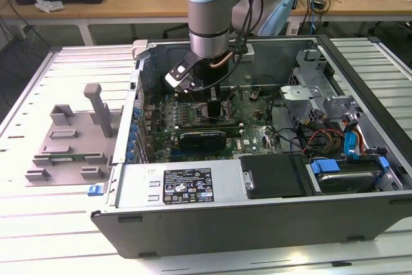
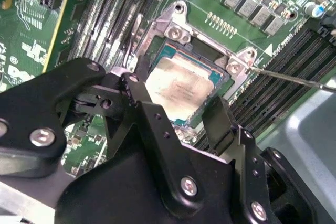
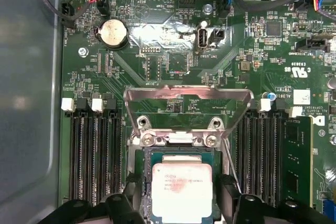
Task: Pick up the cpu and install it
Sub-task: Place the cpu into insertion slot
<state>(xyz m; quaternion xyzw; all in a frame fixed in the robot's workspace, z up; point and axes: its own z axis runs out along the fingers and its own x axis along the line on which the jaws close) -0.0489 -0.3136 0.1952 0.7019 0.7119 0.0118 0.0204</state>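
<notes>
Arm (image 1: 209, 24) in the exterior view: we see it reaching down into the computer case (image 1: 257, 220), over the motherboard (image 1: 193, 111).

Second wrist view: the cpu (image 2: 181, 85) lies flat in the socket frame (image 2: 176, 30), directly under the tool (image 2: 178, 100) and centred between its two sides.

First wrist view: the cpu (image 3: 182, 190) sits square to the tool (image 3: 181, 203). The bracket (image 3: 186, 95) stands swung up, clear. The tool is not gripping the cpu but open around it.

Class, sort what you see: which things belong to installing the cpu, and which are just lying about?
For the job:
cpu
gripper over it
socket bracket

Just lying about:
grey fixture plate outside the computer case
coin battery
</notes>
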